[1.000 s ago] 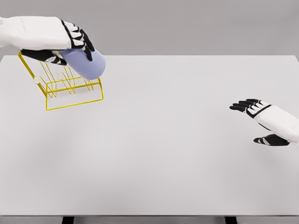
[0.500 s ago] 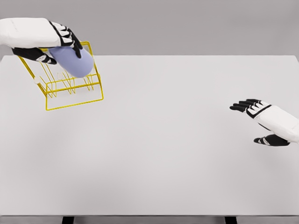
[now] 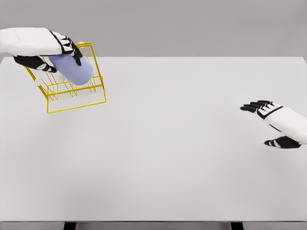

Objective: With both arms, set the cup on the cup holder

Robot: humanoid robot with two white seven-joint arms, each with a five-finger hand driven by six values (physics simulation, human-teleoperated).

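Left hand [image 3: 53,48] has pulled the cup [image 3: 72,69] back into the cup holder [image 3: 98,81], upper left; fingers still wrapped on it (release pending). Right hand [image 3: 276,120] idle, open, empty.

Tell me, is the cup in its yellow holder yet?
Nearly. The left hand has carried the blue cup in among the wires of the yellow cup holder and grips it there. Letting go and pulling away is what is left. The right hand waits open, far across the table.
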